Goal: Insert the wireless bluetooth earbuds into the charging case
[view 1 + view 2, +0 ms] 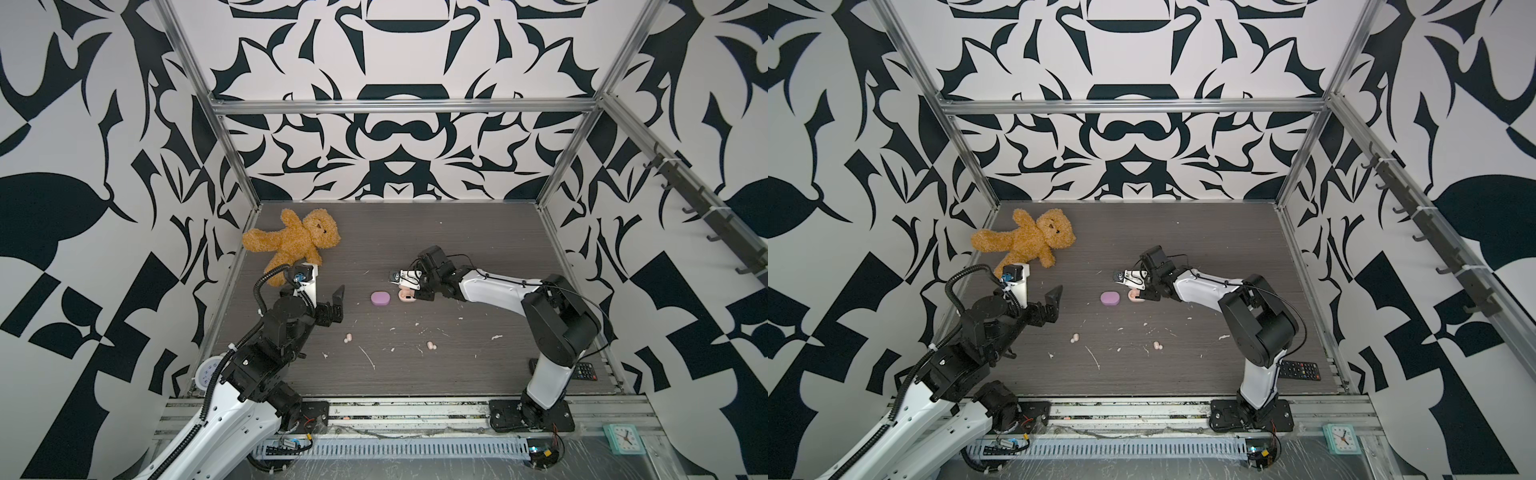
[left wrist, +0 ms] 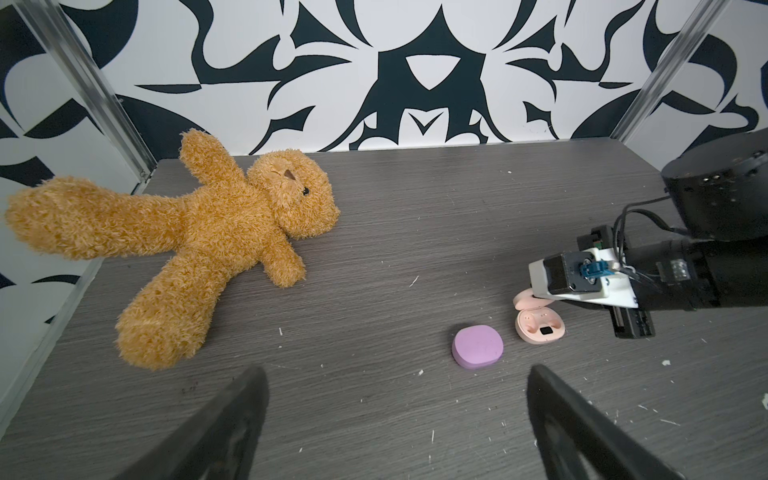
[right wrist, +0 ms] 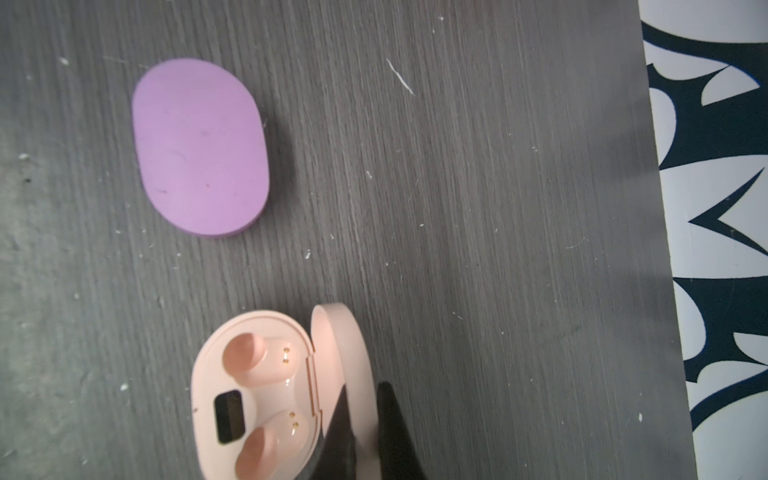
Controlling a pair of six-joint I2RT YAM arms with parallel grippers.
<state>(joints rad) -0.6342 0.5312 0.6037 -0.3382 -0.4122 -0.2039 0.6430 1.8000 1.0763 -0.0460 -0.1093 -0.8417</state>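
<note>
Grey wood-grain tabletop (image 1: pixel 457 232) serves as work surface. Peach charging case (image 3: pixel 270 388) is propped open: its lid (image 3: pixel 332 340) is pinched by the clenched right gripper (image 3: pixel 365 386), and both wells are seen empty. Left gripper (image 2: pixel 395 370) is spread wide, nothing held. A peach earbud (image 1: pixel 348 338) lies near it and a second peach earbud (image 1: pixel 432 345) further right, both well apart from the case (lilac case (image 1: pixel 381 299) shut; lilac buds not seen). Step judged: case opened, insertion not begun. Next, a fine pinch on one bud is called for.

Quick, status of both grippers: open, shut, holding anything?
Left gripper: open, holding nothing.
Right gripper: fingers shut on the peach case lid.
</note>
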